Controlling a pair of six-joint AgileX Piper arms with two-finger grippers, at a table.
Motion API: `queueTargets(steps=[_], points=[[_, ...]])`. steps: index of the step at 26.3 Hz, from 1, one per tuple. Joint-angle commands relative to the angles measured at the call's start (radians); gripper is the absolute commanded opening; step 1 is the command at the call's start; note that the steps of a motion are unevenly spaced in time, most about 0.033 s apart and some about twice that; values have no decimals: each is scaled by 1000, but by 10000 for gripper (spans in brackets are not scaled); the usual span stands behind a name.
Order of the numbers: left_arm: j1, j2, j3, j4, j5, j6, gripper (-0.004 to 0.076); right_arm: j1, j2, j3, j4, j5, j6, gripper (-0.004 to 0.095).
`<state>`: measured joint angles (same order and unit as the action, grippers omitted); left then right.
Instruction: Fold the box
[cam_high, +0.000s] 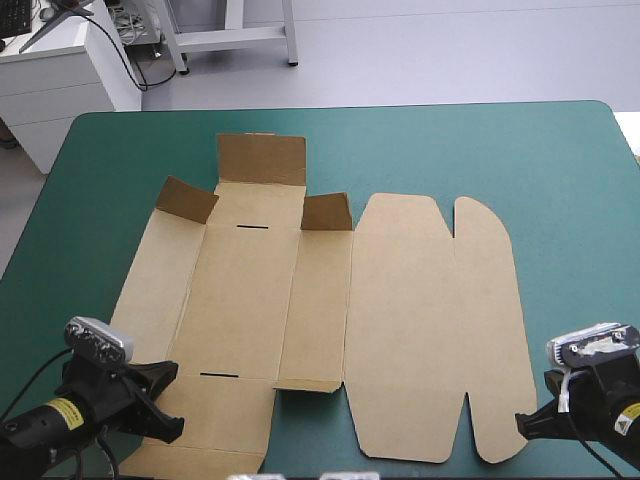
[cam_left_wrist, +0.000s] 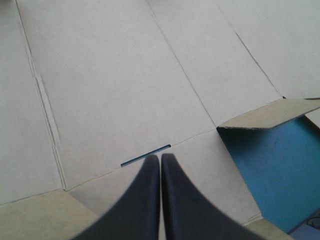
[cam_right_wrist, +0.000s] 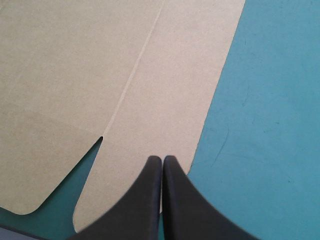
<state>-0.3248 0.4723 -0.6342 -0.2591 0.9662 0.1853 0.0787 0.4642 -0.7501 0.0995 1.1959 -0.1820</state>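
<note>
Both arms sit low at the near corners of the teal-green tabletop (cam_high: 560, 200). My left tool (cam_left_wrist: 160, 156) is pinched closed on nothing, tips over the board by a slot (cam_left_wrist: 145, 155). My right tool (cam_right_wrist: 163, 157) is likewise closed and empty at the sheet's right edge. One brown box (cam_high: 400, 320) lies flat mid-tabletop, with three far flaps (cam_high: 260, 160) raised.

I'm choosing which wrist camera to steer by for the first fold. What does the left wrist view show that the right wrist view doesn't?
Left wrist only: a narrow slot cut in the board just ahead of the left gripper, and a small flap lifted off the table to one side.
Right wrist only: a notch between two round-cornered panels, and the outer edge of the box beside the right gripper.
Both: flat brown board, the teal-green cover, and a gripper shut in a pointed arch.
</note>
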Motion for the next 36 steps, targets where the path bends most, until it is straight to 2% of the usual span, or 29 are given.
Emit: queueTargets(steps=[1,10,14,17,21,24,29,32,36], points=[[-2,109,-110,-19,-31,-11,-8,-8,-16,-24,-4,-40,-7,-13],[-2,462,-385,20,50,12,-6,-8,-18,-7,-6,-35,-11,-13],[18,602,-508,18,140,96,15,-8,-18,-9,-6,-35,-19,-13],[71,681,-585,-9,159,129,15,-8,-18,-9,-6,-35,-19,-13],[211,742,-649,-103,202,206,15,-8,-18,-9,-6,-35,-19,-13],[361,773,-661,-198,284,302,15,-8,-20,-9,-6,-35,-19,-13],[593,777,-661,-258,278,317,15,-8,-20,-9,-6,-33,-29,-13],[828,777,-661,-311,276,317,15,-8,-20,-9,-6,-28,-56,-13],[1015,788,-661,-380,261,274,15,-8,-20,-9,-6,-25,-56,-13]])
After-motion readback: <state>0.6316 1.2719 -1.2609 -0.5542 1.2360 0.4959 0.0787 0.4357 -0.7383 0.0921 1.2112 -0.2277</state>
